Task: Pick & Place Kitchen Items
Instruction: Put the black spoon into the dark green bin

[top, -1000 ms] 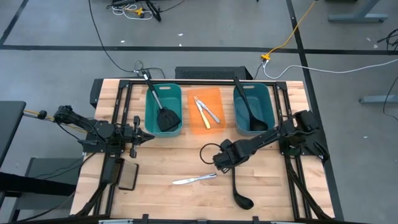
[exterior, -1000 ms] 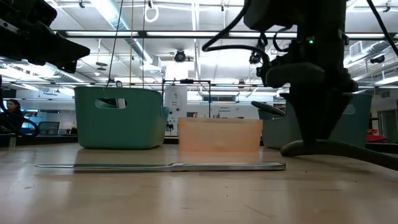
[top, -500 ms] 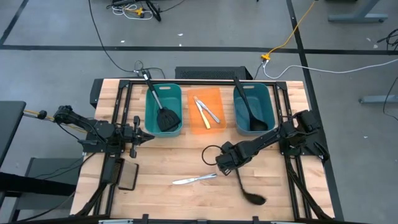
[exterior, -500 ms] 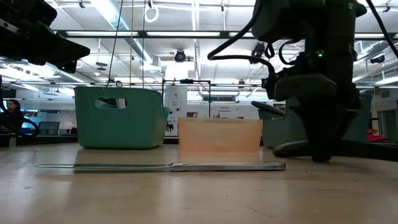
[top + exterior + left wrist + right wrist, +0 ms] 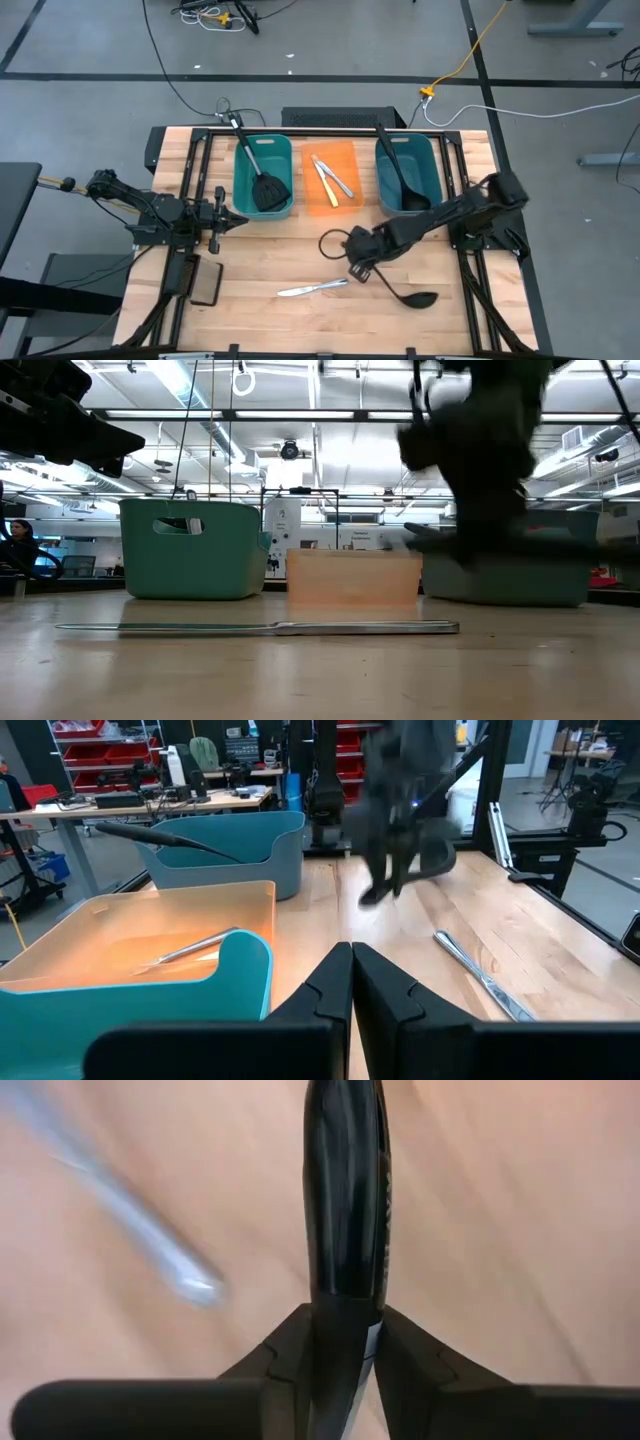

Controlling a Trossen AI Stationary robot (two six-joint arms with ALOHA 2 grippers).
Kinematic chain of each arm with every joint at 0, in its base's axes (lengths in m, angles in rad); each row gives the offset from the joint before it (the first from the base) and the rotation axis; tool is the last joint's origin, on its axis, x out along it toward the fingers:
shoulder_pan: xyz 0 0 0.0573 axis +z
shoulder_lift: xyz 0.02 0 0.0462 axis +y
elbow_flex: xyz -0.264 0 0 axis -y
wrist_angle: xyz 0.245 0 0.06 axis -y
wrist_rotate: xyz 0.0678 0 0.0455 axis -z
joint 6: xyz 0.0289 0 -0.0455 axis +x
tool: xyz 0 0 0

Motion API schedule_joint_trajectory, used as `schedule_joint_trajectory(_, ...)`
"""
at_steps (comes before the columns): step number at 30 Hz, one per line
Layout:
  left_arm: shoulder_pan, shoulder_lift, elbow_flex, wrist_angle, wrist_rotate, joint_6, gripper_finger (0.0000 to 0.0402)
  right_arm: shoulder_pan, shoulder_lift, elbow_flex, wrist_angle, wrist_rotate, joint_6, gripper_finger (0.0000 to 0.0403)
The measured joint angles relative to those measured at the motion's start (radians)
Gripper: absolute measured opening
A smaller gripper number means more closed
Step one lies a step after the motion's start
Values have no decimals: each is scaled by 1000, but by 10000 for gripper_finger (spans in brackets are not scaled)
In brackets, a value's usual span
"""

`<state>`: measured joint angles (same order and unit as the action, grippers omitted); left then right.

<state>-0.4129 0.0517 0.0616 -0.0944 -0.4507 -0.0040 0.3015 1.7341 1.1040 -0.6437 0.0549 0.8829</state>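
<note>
A black ladle (image 5: 400, 290) hangs over the table's near right part, with my right gripper (image 5: 366, 268) shut on its handle. Its bowl (image 5: 422, 298) points toward the table's right edge. A silver knife (image 5: 313, 288) lies flat on the wood just left of it. A spatula (image 5: 262, 180) leans in the teal bin (image 5: 243, 190), knives (image 5: 333, 180) lie in the orange bin (image 5: 350, 160), and another ladle (image 5: 400, 175) leans in the blue bin (image 5: 432, 175). My left gripper (image 5: 236, 218) waits shut at the table's left. My right gripper pinches the ladle's handle (image 5: 345, 1280) between its two fingers, near the handle's free end. The fingers come from above and slant down. The ladle (image 5: 500, 542) is lifted clear of the table and lies roughly level, its bowl away from the gripper.
The three bins stand in a row along the far side. A flat black pad (image 5: 205, 286) lies at the near left. Bare wood shows between the bins and the knife. A black cable loops (image 5: 330, 243) beside my right gripper.
My right gripper has risen off the table with the ladle. The ladle lay on the wood with its bowl toward the near edge. It has turned about its handle end so the bowl points right, and it is lifted clear.
</note>
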Motion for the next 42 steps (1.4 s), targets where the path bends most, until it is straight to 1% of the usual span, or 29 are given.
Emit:
schedule_joint_trajectory(3,0,0,0,0,0,0,18,0,-91,10,94,56,-112,85)
schedule_joint_trajectory(7,0,0,0,1,0,4,18,0,-253,13,230,115,-273,85)
schedule_joint_trajectory(12,0,0,-1,2,0,4,18,0,-440,13,306,157,-438,85)
schedule_joint_trajectory(16,0,0,-1,2,0,4,18,0,-557,-13,401,193,-537,85)
schedule_joint_trajectory(19,0,0,-1,2,0,4,18,0,-642,-92,466,213,-589,85)
schedule_joint_trajectory(22,0,0,-1,2,0,4,18,0,-752,-211,523,257,-605,85)
schedule_joint_trajectory(26,0,0,-1,2,0,4,18,2,-939,-408,675,274,-588,85)
schedule_joint_trajectory(31,0,0,-1,2,0,4,18,2,-1183,-636,807,281,-523,85)
schedule_joint_trajectory(33,0,0,-1,2,0,4,18,2,-1270,-708,847,308,-512,85)
schedule_joint_trajectory(37,0,0,-1,2,0,4,18,2,-1394,-810,887,348,-514,85)
schedule_joint_trajectory(42,0,0,-1,2,-1,4,18,2,-1494,-856,875,341,-535,85)
